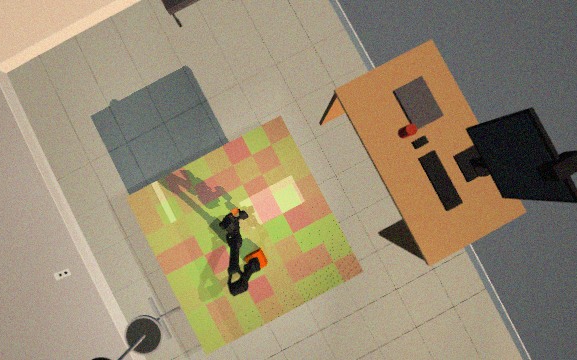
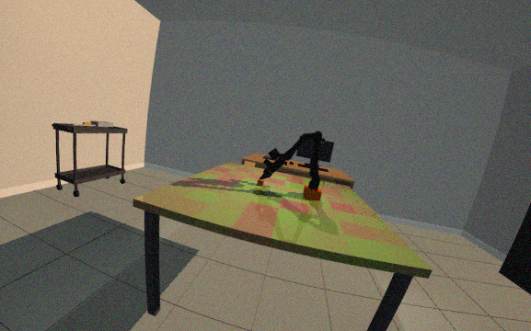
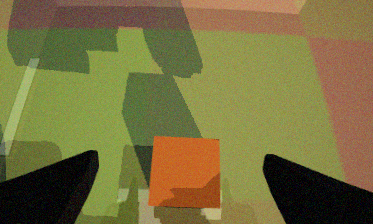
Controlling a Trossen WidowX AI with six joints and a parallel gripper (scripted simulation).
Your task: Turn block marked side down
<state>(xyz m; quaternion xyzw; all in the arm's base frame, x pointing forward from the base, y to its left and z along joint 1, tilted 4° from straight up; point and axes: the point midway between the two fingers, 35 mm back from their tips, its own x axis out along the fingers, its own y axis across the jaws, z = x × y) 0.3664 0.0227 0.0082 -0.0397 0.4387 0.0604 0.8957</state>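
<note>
A small orange block [image 1: 236, 212] [image 2: 260, 183] [image 3: 184, 170] rests on the green and pink checkered table [image 1: 318, 235] [image 2: 256, 221] [image 3: 262, 100]. In the wrist view its top face looks plain orange, partly in shadow; I see no mark on it. My gripper [image 1: 234, 218] [image 2: 264, 176] [image 3: 182, 161] is open wide and empty. It hangs just above the block, with one dark finger on each side of it and clear of it.
The arm's orange base [image 1: 257, 258] [image 2: 312, 193] stands on the table behind the block. A wooden desk [image 1: 393, 190] with a monitor [image 1: 518, 155] stands beyond the table. A black cart [image 2: 89, 152] stands by the far wall.
</note>
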